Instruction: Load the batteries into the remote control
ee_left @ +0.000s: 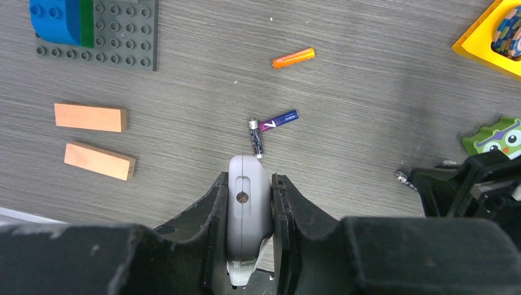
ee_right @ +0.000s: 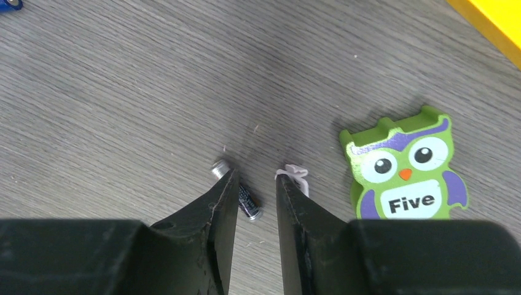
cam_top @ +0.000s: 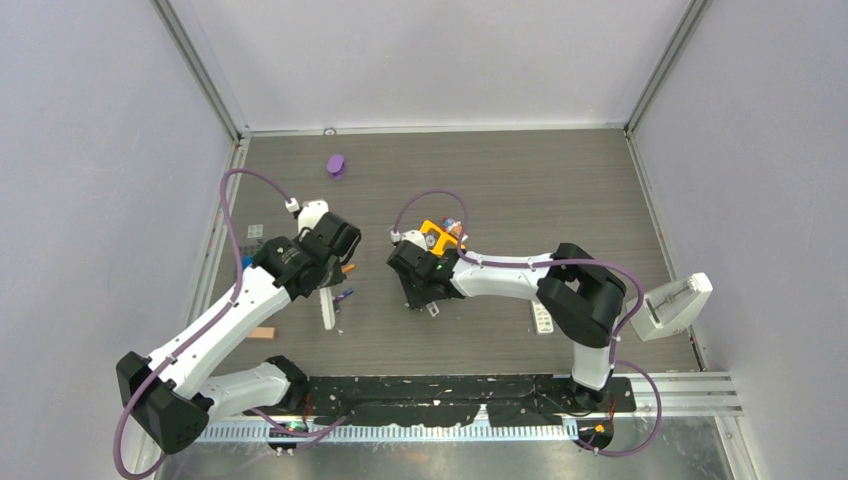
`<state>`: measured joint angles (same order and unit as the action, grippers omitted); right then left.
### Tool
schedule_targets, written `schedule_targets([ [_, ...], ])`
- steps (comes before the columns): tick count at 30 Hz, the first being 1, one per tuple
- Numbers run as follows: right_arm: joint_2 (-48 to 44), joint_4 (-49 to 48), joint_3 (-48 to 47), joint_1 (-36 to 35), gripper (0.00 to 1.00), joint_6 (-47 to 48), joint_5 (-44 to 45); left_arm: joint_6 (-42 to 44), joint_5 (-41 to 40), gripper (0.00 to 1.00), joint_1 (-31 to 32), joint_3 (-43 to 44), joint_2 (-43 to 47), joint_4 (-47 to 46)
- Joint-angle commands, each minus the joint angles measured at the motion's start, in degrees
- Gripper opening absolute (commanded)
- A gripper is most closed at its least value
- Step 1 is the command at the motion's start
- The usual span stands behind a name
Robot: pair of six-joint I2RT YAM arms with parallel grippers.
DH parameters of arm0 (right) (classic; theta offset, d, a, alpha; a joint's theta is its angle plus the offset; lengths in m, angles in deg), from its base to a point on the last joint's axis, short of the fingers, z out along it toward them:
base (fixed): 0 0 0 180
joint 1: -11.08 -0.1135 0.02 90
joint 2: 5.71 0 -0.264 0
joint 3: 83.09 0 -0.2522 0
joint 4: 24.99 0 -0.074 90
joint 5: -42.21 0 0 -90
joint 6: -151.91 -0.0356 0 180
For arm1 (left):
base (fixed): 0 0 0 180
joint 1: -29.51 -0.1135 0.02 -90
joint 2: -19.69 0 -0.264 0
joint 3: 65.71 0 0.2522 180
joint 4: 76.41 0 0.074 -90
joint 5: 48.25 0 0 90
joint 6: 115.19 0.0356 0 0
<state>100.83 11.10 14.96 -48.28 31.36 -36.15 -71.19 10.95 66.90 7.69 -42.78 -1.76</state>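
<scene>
Right claw (ee_right: 257,184) astride dark battery (ee_right: 247,203)

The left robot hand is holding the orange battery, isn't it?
Not quite. The left gripper is holding the grey remote control. The orange battery lies loose on the table, as the left wrist view shows.

The top external camera looks down from behind the near edge, at 6 o'clock, over the table (cam_top: 560,180). Both wrist cameras look down from close above its wood; each shows the green owl block (ee_left: 494,138) (ee_right: 402,166) toward 3 o'clock.
</scene>
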Motion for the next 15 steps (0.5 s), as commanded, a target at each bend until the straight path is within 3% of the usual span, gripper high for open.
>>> schedule_targets([
  [1, 1.75, 0.52, -1.73, -0.53, 0.34, 0.42, 0.24, 0.53, 0.34, 0.00, -0.30, -0.40, 1.79, -1.67],
  [10, -3.06, -0.70, -0.69, -1.18, 0.46, 3.66, 3.18, 1.56, 1.60, 0.00, -0.92, -0.66, 4.02, -3.07],
  [15, -8.14, -6.41, 2.28, -1.82, 0.54, 8.82, 0.56, 2.00, 2.41, 0.00, -1.01, -0.69, 4.35, -3.57],
])
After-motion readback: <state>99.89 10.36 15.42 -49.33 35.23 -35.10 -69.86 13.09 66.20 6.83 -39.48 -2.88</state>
